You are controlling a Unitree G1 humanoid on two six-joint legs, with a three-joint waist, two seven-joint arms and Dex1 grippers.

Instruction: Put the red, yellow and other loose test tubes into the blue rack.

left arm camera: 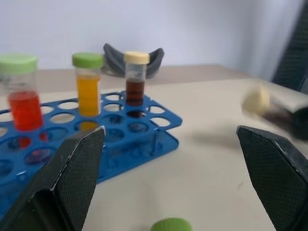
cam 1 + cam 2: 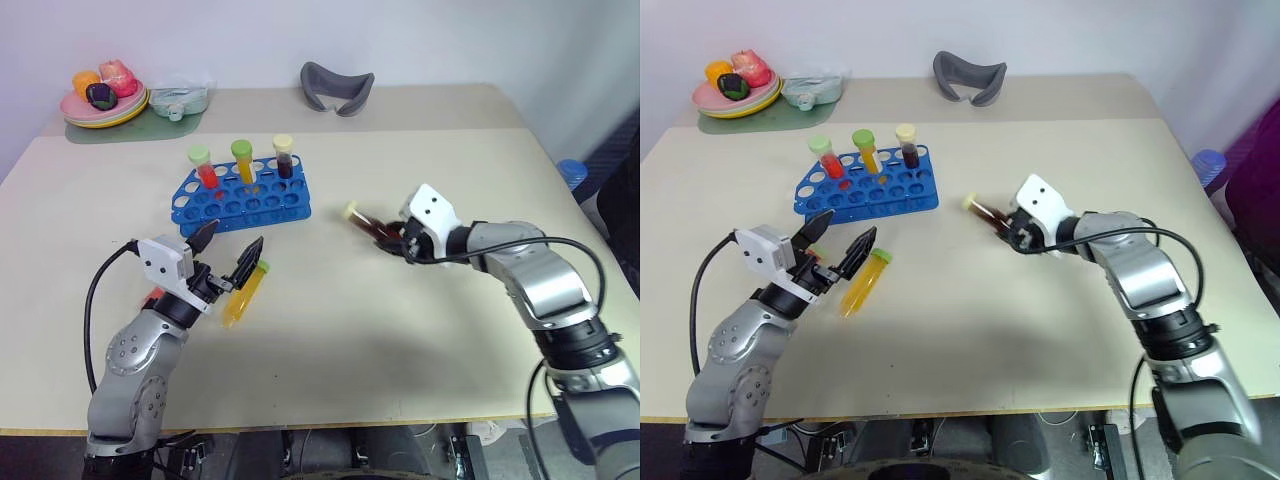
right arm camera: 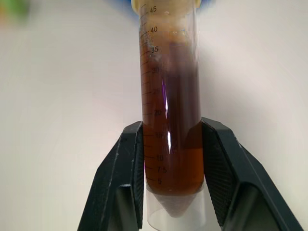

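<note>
— Right wrist view first: what's the right gripper got?
— It's clamped on a dark brown tube, cream cap pointing away, off the table just right of the middle.
— And the blue rack?
— It sits toward the table's far left, with three capped tubes upright in its back row.
— Left side?
— The left gripper is spread wide, empty, with a yellow tube lying flat just beside it near the front left.

The bright blue rectangular plastic rack, upper left of centre, looks smooth and glossy. The clear plastic tube of dark brown liquid shines with printed graduations. The pale wooden-looking tabletop is matt. The gripper's black fingers show a fine, rough texture.
</note>
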